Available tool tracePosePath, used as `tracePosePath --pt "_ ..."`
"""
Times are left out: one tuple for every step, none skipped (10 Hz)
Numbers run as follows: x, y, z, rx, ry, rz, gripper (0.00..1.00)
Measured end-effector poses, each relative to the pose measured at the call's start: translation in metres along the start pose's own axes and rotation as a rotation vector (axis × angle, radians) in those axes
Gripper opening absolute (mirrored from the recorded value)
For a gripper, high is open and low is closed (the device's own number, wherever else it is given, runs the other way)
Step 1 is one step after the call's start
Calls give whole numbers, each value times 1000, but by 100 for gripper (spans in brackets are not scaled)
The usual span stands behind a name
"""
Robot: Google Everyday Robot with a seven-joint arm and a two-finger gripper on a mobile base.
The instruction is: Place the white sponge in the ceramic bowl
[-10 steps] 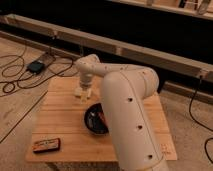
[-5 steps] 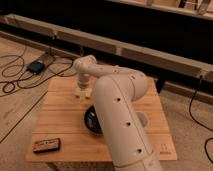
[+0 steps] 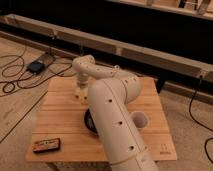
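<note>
My gripper (image 3: 80,90) points down at the far left part of the wooden table (image 3: 60,107), at the end of my white arm (image 3: 112,110). A small cream-white piece, apparently the white sponge (image 3: 79,96), shows right under the gripper on the table; I cannot tell whether it is gripped. The black ceramic bowl (image 3: 89,122) sits in the middle of the table. It is mostly hidden behind my arm, and only its left rim shows. The gripper is beyond and slightly left of the bowl.
A white cylindrical cup (image 3: 140,120) stands right of my arm. A flat black-and-orange bar (image 3: 46,145) lies at the front left corner. Cables and a dark box (image 3: 37,65) lie on the floor to the left. A dark wall with a rail runs behind.
My arm has swung left and forward and now covers more of the bowl. The gripper has shifted slightly left and stays low over the table.
</note>
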Motion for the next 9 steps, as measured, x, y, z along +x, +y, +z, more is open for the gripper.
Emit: tracePosePath --pt "0 -2 1 -3 -1 1 55" --pt "1 -5 1 -3 -4 4 46" --pt "2 -6 0 -8 -5 9 35" --pt "6 -7 -1 -11 -1 14 24" --pt "8 -6 -3 -15 3 16 16" --pt "15 -3 -10 -23 13 20 5" --pt "17 -2 -18 -22 8 27 1" --pt "19 2 -25 -28 6 32 0" --pt "19 5 -34 -29 3 34 0"
